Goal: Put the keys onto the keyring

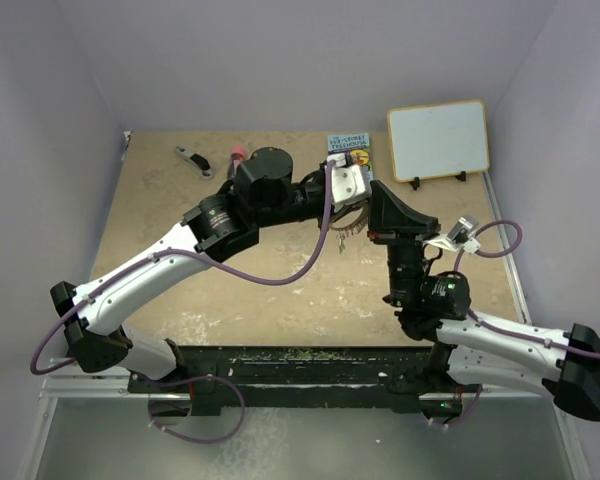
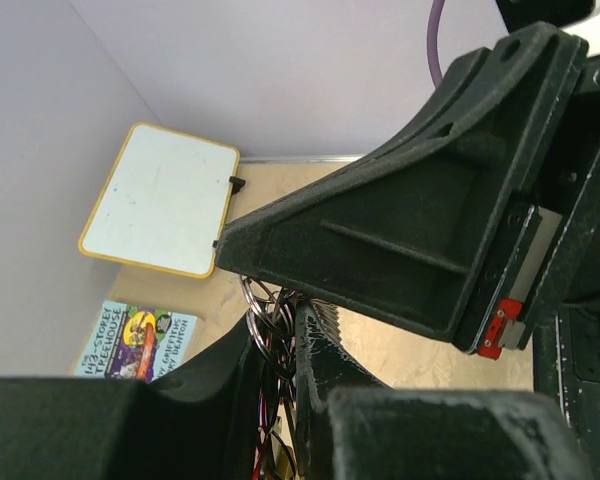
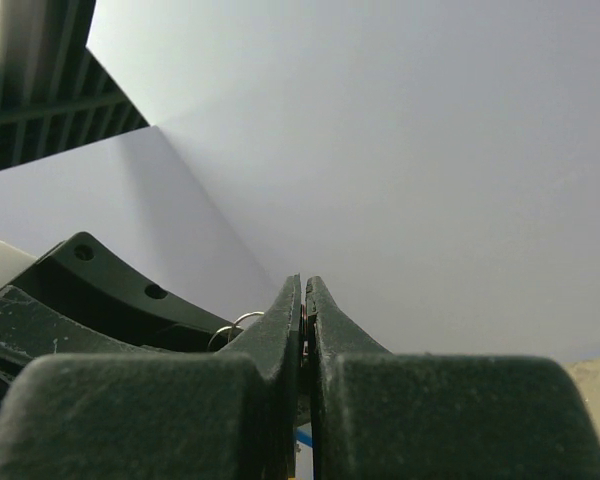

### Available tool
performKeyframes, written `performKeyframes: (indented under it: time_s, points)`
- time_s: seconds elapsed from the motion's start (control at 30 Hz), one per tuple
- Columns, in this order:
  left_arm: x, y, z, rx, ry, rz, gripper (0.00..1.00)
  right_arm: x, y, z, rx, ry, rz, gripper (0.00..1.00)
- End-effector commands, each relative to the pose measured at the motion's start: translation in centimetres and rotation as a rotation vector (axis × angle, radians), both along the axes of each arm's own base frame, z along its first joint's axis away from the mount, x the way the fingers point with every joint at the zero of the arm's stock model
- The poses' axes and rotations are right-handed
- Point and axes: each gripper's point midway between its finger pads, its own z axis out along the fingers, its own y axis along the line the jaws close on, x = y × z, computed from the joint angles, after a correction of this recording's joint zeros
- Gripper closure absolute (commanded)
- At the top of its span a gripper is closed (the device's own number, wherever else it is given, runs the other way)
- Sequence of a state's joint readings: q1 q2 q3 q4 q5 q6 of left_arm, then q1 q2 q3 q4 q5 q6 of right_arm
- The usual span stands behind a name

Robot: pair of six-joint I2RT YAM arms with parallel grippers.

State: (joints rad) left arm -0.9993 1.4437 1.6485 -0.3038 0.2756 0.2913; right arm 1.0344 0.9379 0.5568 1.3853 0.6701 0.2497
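My left gripper [image 1: 353, 207] is held above the middle of the table, and its tips meet those of my right gripper [image 1: 374, 215]. In the left wrist view the left gripper [image 2: 280, 325] is shut on a bunch of silvery rings, part of the keyring [image 2: 252, 305], with red and blue strands in it. A short arc of the keyring [image 1: 348, 218] shows between the two grippers. Small keys [image 1: 342, 238] dangle below it. My right gripper [image 3: 303, 287] is shut on a thin, reddish-edged piece, seemingly the ring's rim. Small silver rings [image 3: 236, 324] show just left of it.
A whiteboard [image 1: 438, 140] stands at the back right, and a colourful book [image 1: 348, 148] lies to its left. A black-and-silver tool [image 1: 192, 160] and a small pink object [image 1: 237, 152] lie at the back left. Grey walls close in the table on three sides.
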Motion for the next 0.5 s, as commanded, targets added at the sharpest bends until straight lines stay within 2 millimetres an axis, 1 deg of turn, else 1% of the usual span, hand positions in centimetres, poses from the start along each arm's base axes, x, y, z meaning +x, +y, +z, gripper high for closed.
performKeyframes:
  time_s: [0.0,0.17,0.27,0.3,0.37,0.4,0.47]
  points:
    - [-1.1,0.2,7.1,-0.197,-0.054,-0.024,0.93,0.0,-0.5,0.3,0.024,-0.009,-0.098,1.0]
    - [-1.3,0.4,6.9,-0.196,-0.046,-0.028,0.93,0.6,-0.4,0.0,0.045,0.012,-0.172,1.0]
    - [-1.0,0.8,6.5,-0.163,-0.083,-0.01,0.94,0.8,0.2,0.0,0.016,0.039,-0.166,1.0]
    - [-0.7,1.1,6.4,-0.151,-0.098,0.0,0.94,0.9,0.4,0.1,-0.005,0.053,-0.16,0.95]
    - [-0.3,1.6,6.3,-0.142,-0.119,0.004,0.94,0.8,0.3,0.1,-0.027,0.08,-0.147,0.81]
    - [-0.4,1.9,6.4,-0.138,-0.135,-0.008,0.94,0.7,0.0,0.2,-0.041,0.091,-0.144,0.77]
    - [-0.4,2.3,6.2,-0.127,-0.177,-0.013,0.94,0.3,-0.6,0.5,-0.058,0.102,-0.133,0.63]
